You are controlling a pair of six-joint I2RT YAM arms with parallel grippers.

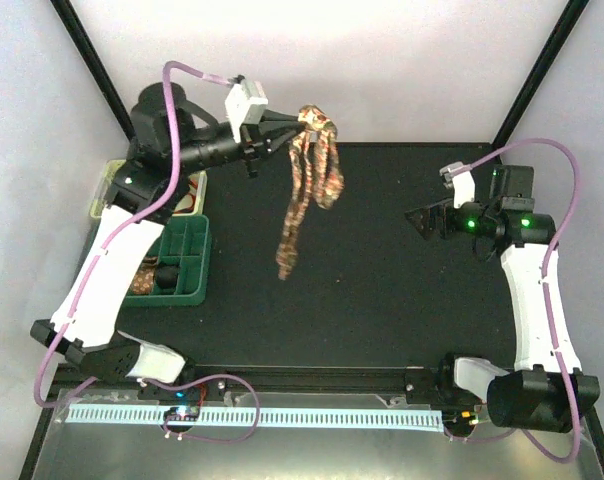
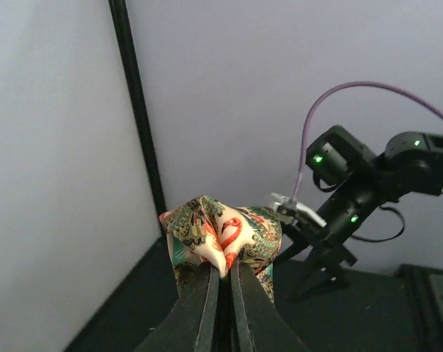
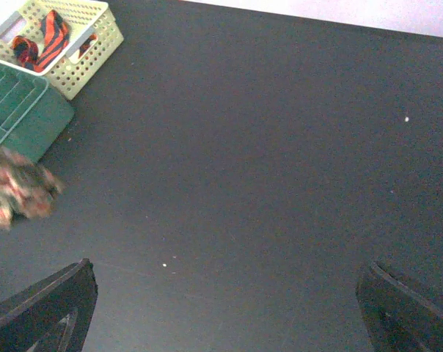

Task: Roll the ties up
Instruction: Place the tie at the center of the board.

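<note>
Left tool (image 2: 225, 271) is pinched shut on a bunched fold of the speckled tie (image 1: 304, 185), its two fingers pressed together with the cloth bulging above them. The left arm climbs from its base at the near left corner, bends at the far left, and reaches right along the back edge of the bench (image 1: 402, 300), held high. From the grip the tie hangs in loops, its long tail dangling over the middle of the bench; whether the tip touches cannot be told. The right tool (image 3: 227, 268) is spread wide and holds nothing, the right arm standing up the right side with its wrist turned left toward the hanging tie. The orange striped tie (image 3: 45, 42) lies in the pale basket (image 3: 86, 62) beside the green tray (image 3: 23, 117).
</note>
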